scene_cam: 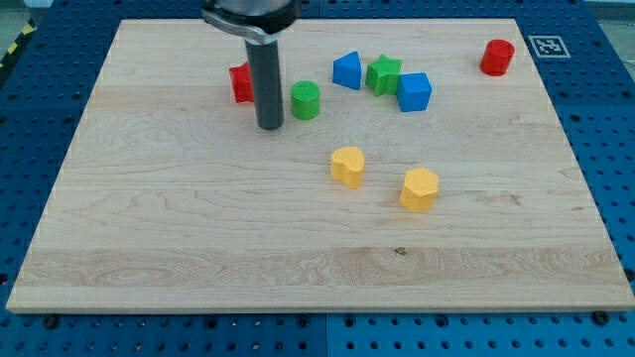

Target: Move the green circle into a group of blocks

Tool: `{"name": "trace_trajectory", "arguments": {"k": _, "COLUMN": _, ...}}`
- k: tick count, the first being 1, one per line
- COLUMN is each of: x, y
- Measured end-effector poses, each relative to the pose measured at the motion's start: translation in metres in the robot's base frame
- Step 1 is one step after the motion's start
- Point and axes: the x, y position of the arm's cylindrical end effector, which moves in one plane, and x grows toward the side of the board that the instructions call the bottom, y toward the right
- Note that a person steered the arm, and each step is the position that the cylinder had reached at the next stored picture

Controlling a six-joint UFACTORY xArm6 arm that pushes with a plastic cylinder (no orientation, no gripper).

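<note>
The green circle [306, 100] stands on the wooden board [198, 228], left of a group made of a blue triangle [346, 70], a green star [384, 73] and a blue cube [414, 91]. A small gap separates the circle from the blue triangle. My tip [269, 126] rests on the board just left of and slightly below the green circle, close to it but apart. The rod partly hides a red star [240, 82] behind it.
Two yellow blocks [347, 165] [419, 188] sit below the group near the board's middle. A red cylinder [497, 57] stands at the top right corner. The arm's grey body [249, 12] enters from the view's top.
</note>
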Motion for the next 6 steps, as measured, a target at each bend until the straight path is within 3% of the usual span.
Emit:
{"name": "trace_trajectory", "arguments": {"k": 1, "x": -0.037, "y": 0.002}}
{"name": "trace_trajectory", "arguments": {"k": 2, "x": -0.038, "y": 0.002}}
{"name": "trace_trajectory", "arguments": {"k": 4, "x": 0.004, "y": 0.008}}
{"name": "trace_trajectory", "arguments": {"k": 6, "x": 0.004, "y": 0.041}}
